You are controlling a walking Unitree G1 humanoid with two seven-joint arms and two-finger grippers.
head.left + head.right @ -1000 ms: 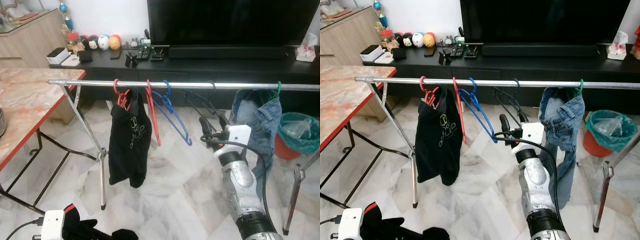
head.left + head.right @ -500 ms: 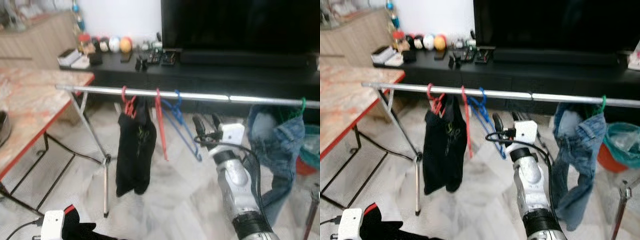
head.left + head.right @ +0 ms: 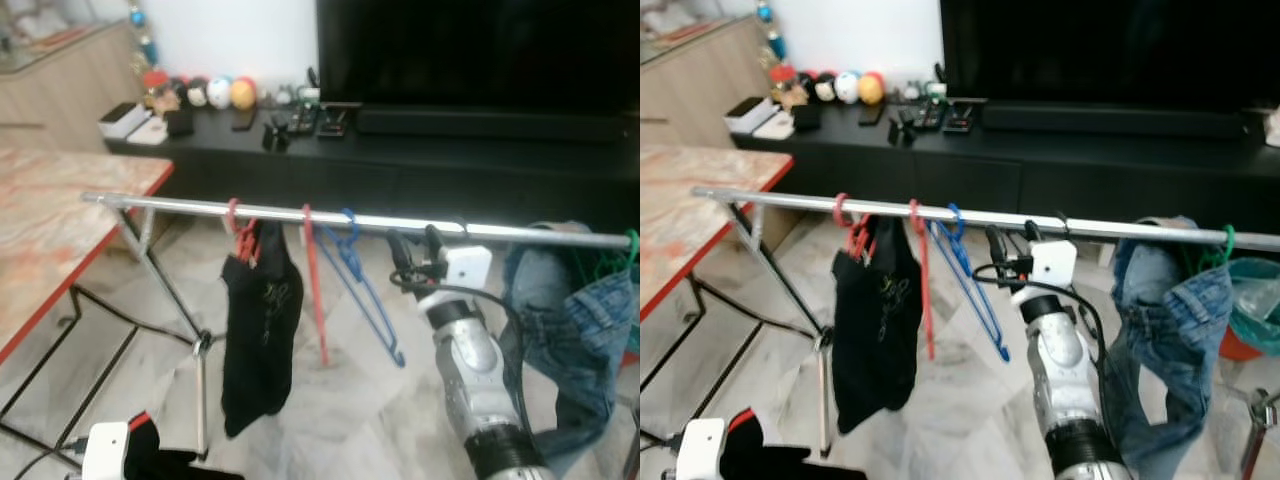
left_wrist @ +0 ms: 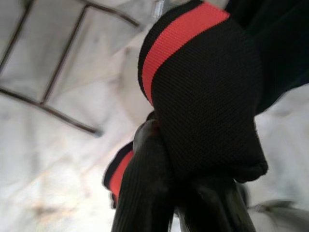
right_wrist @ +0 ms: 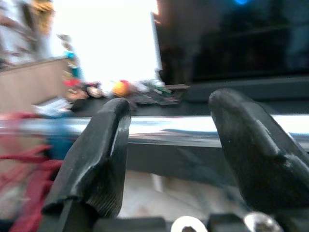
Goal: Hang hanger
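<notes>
A silver rail (image 3: 200, 205) crosses the room at chest height. On it hang a red hanger carrying a black garment (image 3: 257, 330), a bare red hanger (image 3: 314, 285), a blue hanger (image 3: 365, 290), a thin black hanger (image 3: 1062, 218) and jeans (image 3: 565, 330) on a green hanger (image 3: 630, 245). My right gripper (image 3: 412, 241) is raised just below the rail beside the black hanger, open, with nothing between its fingers (image 5: 104, 159); the rail (image 5: 159, 125) runs behind them. My left gripper (image 4: 176, 188) is low at the left, shut on black cloth with a red band (image 4: 203, 92).
A black TV console (image 3: 400, 160) with a large TV, toys and remotes stands behind the rail. A marble table with a red edge (image 3: 60, 280) is at the left. The rack's leg (image 3: 200, 385) stands on the marble floor. A teal-lined bin (image 3: 1260, 310) sits at the right.
The whole picture has shifted, so the camera moved. My right gripper now sits closer under the rail than a second ago. The left gripper still holds the cloth.
</notes>
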